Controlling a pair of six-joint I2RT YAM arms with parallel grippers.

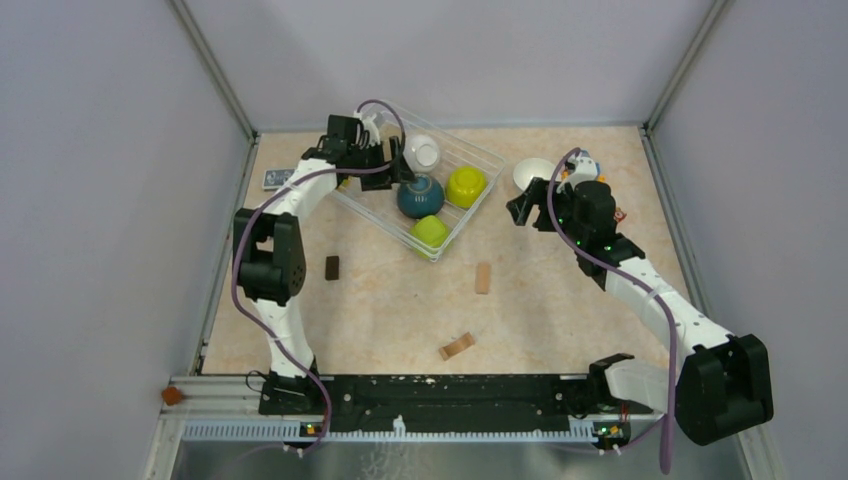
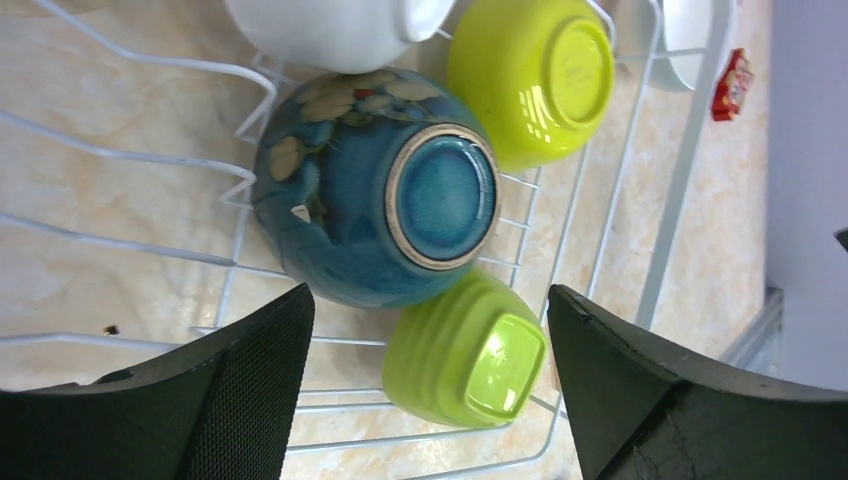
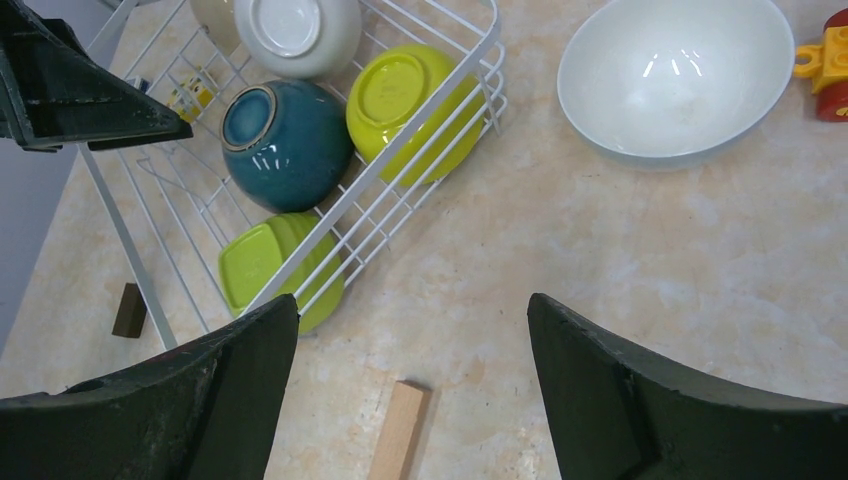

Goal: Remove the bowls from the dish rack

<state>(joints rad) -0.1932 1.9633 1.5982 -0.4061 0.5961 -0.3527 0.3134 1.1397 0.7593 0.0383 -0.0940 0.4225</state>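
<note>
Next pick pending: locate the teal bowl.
Top view, rear left: teal bowl, upside down in the dish rack between the white bowl and ribbed lime bowl.

Bright, even light with few shadows.
Light seems to come from above: small glare spots sit on the teal bowl (image 3: pixel 290 145), the lime bowl (image 2: pixel 525 85) and inside the white bowl (image 3: pixel 670 70). Both wrist views are sharp; the top view is coarser, fine detail lost.
</note>
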